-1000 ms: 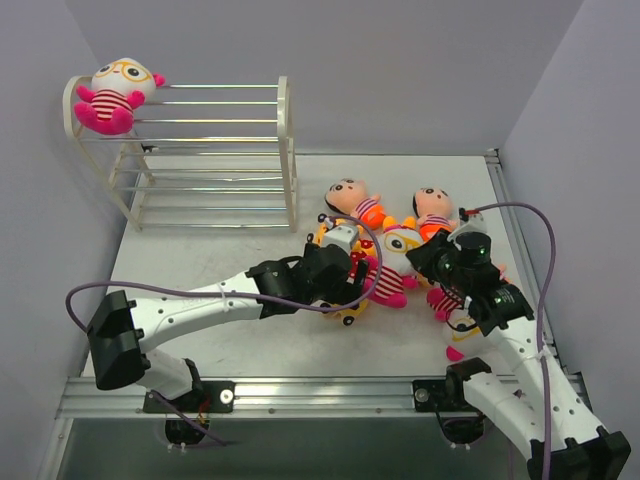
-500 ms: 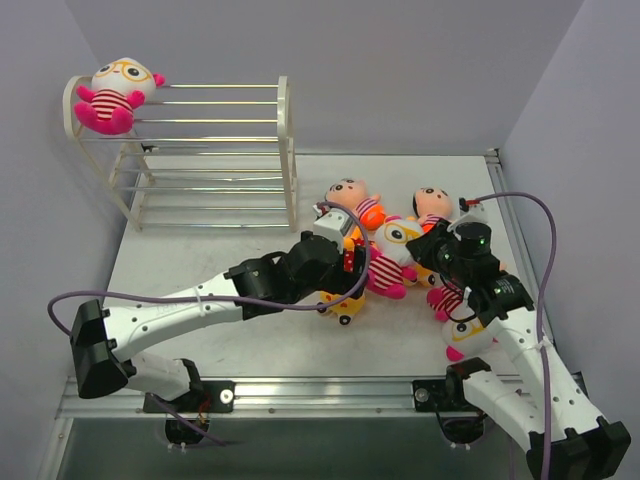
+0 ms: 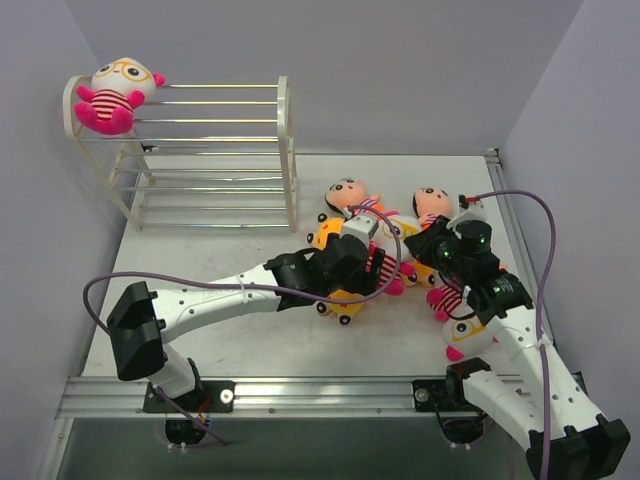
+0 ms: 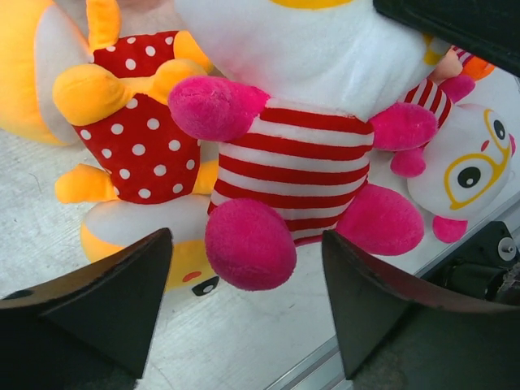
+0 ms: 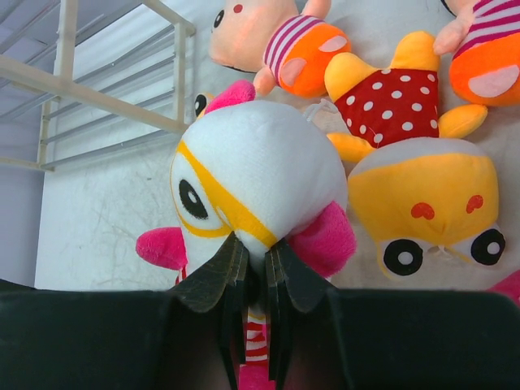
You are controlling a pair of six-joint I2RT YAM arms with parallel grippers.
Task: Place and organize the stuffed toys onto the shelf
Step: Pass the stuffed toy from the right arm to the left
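Left wrist view: left hand (image 4: pixel 244 240), spread, now straddles striped toy (image 4: pixel 292 179), farther from shelf (image 3: pixel 284 130); bare desk (image 3: pixel 200 262) lies shelfward; right hand (image 5: pixel 256 244) pressed together.

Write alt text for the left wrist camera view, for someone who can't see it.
The open left gripper straddles a foot of a white-faced pink doll with a red-striped belly. A yellow-orange doll in a red dotted dress lies to its left in the picture, a doll with yellow glasses to its right.

The right pincer (image 5: pixel 253 258) pinches the white-faced pink doll (image 5: pixel 260 171) at its head.
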